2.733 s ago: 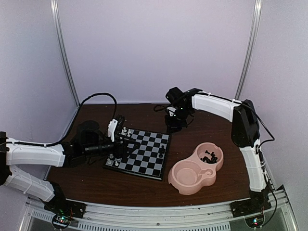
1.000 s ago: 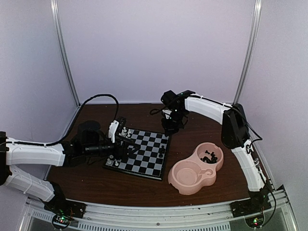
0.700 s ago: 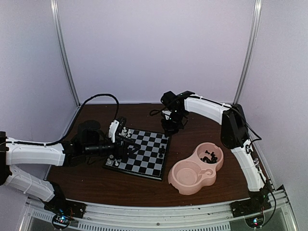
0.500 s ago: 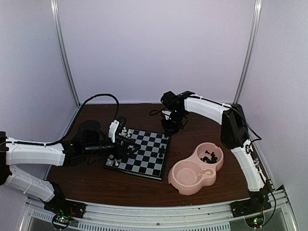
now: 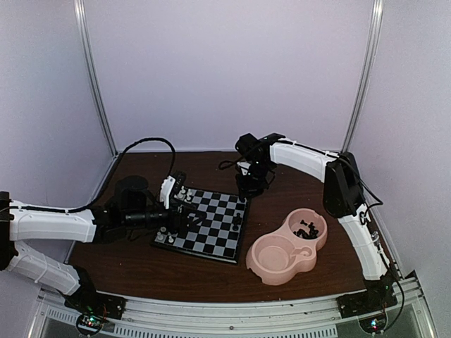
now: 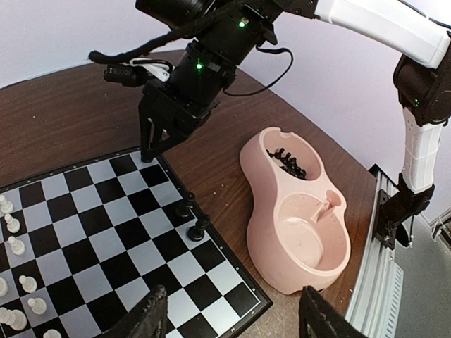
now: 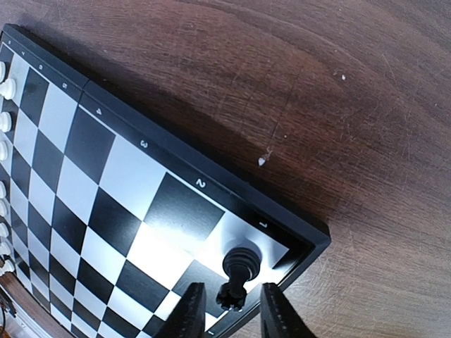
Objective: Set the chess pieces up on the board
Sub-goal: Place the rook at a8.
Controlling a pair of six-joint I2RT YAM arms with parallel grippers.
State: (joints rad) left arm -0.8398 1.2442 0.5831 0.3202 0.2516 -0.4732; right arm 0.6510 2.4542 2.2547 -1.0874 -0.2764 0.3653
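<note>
The board [image 5: 211,224] lies at mid-table, its far right corner [image 7: 303,236] showing in the right wrist view. White chess pieces [image 5: 181,191] line its left side. A black piece [image 7: 238,271] stands on that corner square. My right gripper [image 7: 232,294] hangs over it, open, its fingers [image 7: 189,310] a little off each side of the piece's top. Two more black pieces [image 6: 192,218] stand by the board's right edge. My left gripper [image 6: 236,324] is open over the board's near part [image 6: 176,282], with nothing between its fingers [image 6: 151,317].
A pink double-bowl dish [image 5: 262,266] sits right of the board. Several black pieces [image 5: 308,230] lie in its far bowl, and the near bowl is bare. The right arm [image 6: 204,63] reaches down over the board's far corner. Bare brown table [image 7: 338,91] lies beyond that corner.
The right gripper has come down to the board's far right corner and its jaws are open around the black piece there. The left arm has not moved.
</note>
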